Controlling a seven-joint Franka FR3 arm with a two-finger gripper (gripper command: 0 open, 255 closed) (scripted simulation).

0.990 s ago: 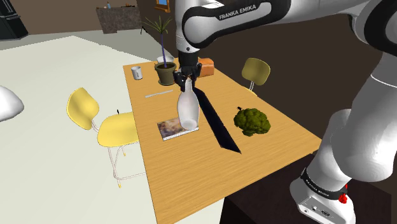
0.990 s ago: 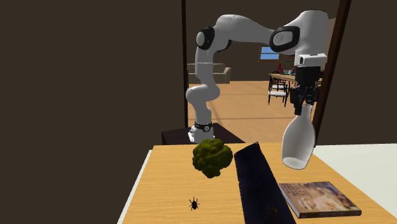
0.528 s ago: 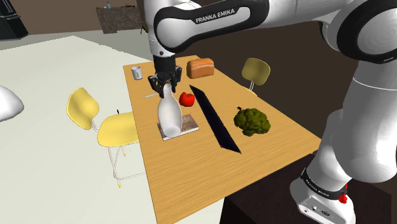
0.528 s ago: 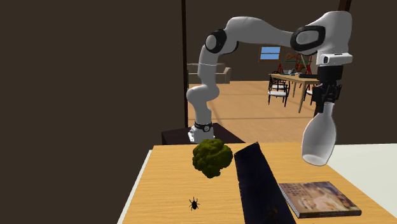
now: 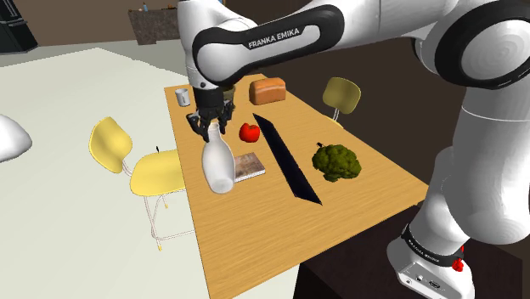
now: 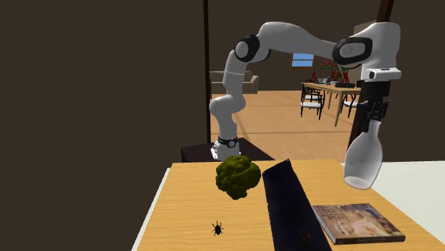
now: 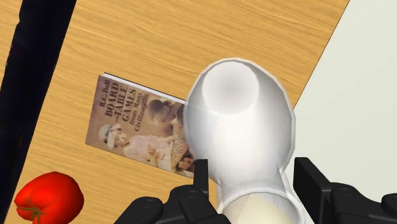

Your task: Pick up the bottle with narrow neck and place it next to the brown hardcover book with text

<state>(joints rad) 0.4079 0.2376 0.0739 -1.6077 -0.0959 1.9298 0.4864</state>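
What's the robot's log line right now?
black gripper: shut on white narrow-necked bottle | bottle: in air | brown hardcover book: flat on wooden table

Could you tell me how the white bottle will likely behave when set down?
Held by its neck, the bottle hangs undeformed, so probably rigid. Its smooth surface may slip between the fingers. The round body likely stands steadily yet would roll if tipped.
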